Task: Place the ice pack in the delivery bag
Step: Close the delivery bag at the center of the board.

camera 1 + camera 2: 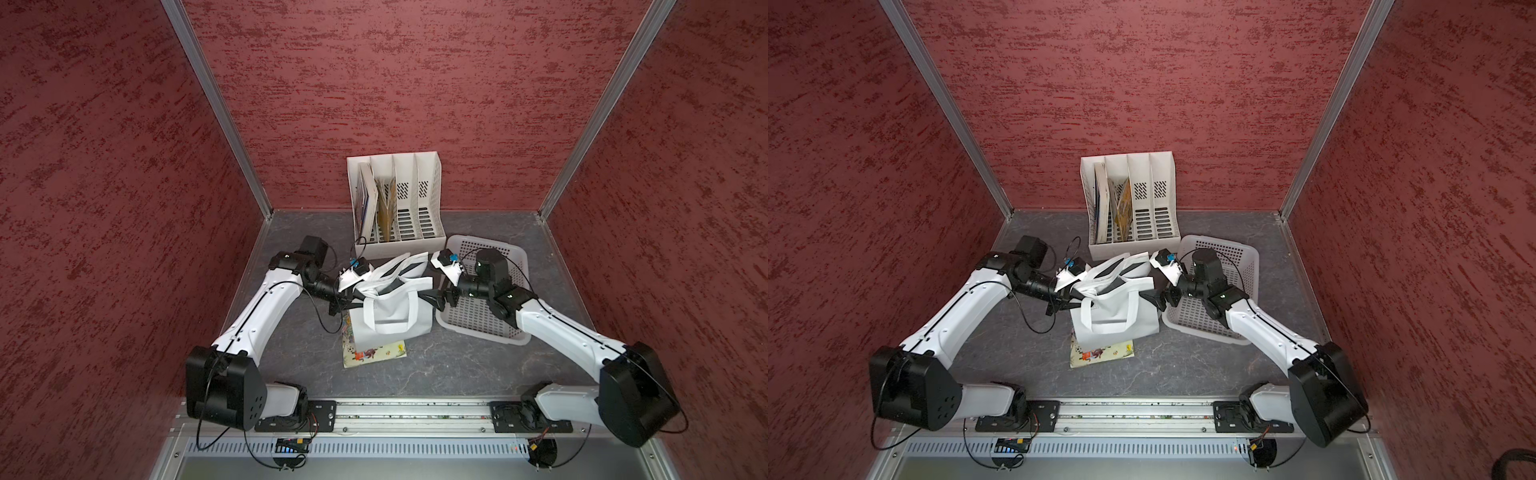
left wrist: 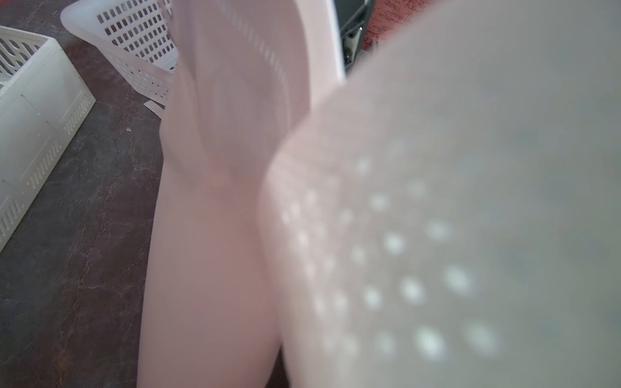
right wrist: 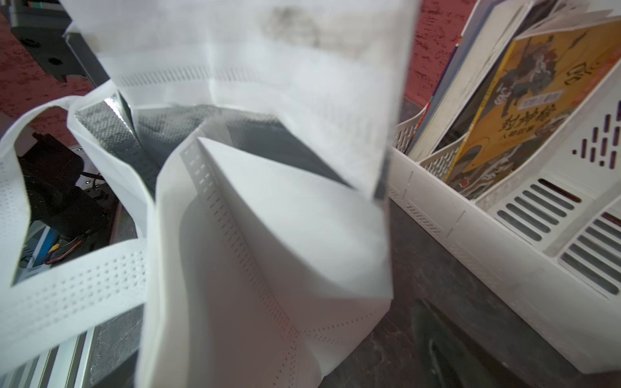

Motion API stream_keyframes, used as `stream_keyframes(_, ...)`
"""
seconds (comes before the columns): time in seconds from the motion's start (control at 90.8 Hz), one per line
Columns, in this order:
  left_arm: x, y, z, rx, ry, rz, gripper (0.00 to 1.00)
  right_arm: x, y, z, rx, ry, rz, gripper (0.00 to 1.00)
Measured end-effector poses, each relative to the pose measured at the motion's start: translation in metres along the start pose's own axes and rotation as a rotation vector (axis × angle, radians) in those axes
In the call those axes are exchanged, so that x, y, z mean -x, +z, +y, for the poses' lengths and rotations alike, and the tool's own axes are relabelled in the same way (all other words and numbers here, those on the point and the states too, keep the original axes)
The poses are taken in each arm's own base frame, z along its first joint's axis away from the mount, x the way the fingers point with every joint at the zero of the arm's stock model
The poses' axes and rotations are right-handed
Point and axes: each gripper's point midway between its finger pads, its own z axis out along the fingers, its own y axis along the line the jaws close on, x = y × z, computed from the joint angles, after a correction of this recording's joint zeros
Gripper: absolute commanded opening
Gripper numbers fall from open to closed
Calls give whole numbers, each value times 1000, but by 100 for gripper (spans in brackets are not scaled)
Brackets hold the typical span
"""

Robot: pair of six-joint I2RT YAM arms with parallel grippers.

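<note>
One delivery bag [image 1: 390, 307], one basket [image 1: 473, 320], one rack [image 1: 415, 248] (slotted).

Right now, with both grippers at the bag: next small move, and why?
Probably lift the right gripper slightly back from the delivery bag. The left gripper, shut, seems to pinch the opposite rim, holding the mouth open; foil lining shows in the right wrist view. No ice pack shows anywhere, so clearing the mouth would let the cameras check inside.

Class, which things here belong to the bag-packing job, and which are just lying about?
Job: delivery bag, left gripper, right gripper. The ice pack is not visible.

Lying about: file rack, its books, perforated basket, picture book partly under the bag.
</note>
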Motion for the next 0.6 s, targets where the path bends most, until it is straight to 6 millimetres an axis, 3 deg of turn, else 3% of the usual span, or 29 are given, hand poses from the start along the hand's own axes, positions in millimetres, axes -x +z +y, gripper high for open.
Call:
stream_keyframes(0.22,-1,-3,0,10,-8,21,3,23,0,18,162,-40,-58,93)
stream_keyframes(0.43,-3,-8,5,29,-27,16,3,34,-7,32,237,-33,-95,74)
stream_keyframes(0.529,-3,-9,6,32,-34,15,4,36,-9,37,264,-25,-96,58)
stream_keyframes(0.595,-2,-9,8,32,-41,15,6,38,-11,39,283,-16,-97,55)
